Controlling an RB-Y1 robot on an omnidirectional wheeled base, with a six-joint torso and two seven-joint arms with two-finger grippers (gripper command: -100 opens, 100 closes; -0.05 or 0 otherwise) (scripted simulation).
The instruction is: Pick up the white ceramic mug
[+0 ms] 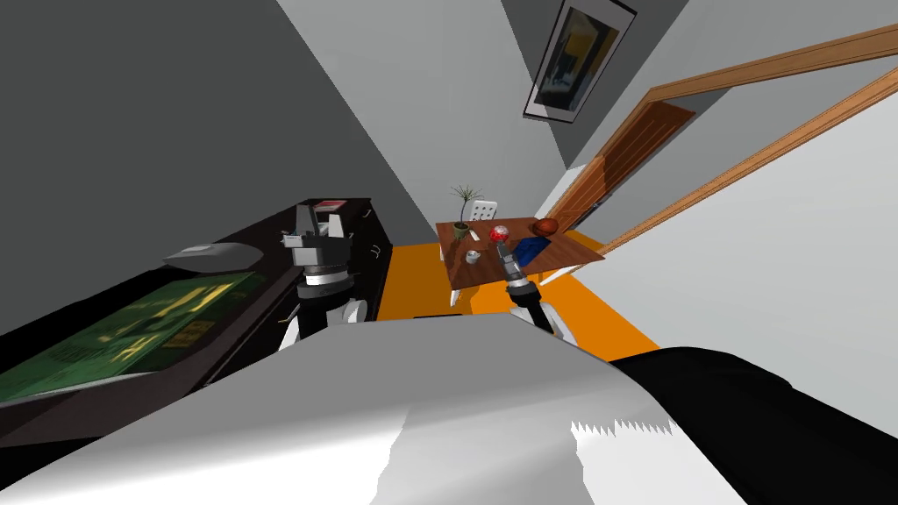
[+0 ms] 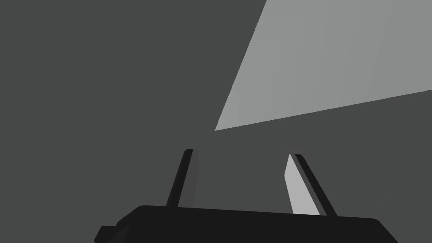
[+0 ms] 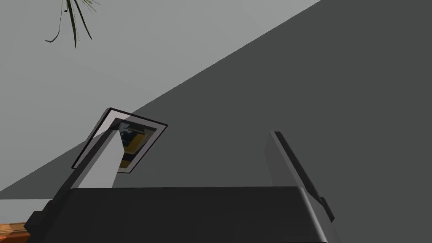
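**Right hand open over the table, mug close by**

My right gripper (image 3: 192, 133) has its two fingers spread wide with nothing between them. In the head view it hangs over the brown wooden table (image 1: 481, 273). The small white mug (image 1: 473, 257) stands upright on that table, near the gripper on its left and not touching it. A potted plant (image 1: 462, 219), a red round object (image 1: 499, 233), a blue object (image 1: 529, 250) and a reddish-brown ball (image 1: 545, 226) share the tabletop. My left gripper (image 2: 240, 152), also spread and empty, is raised by the dark cabinet (image 1: 373, 254).
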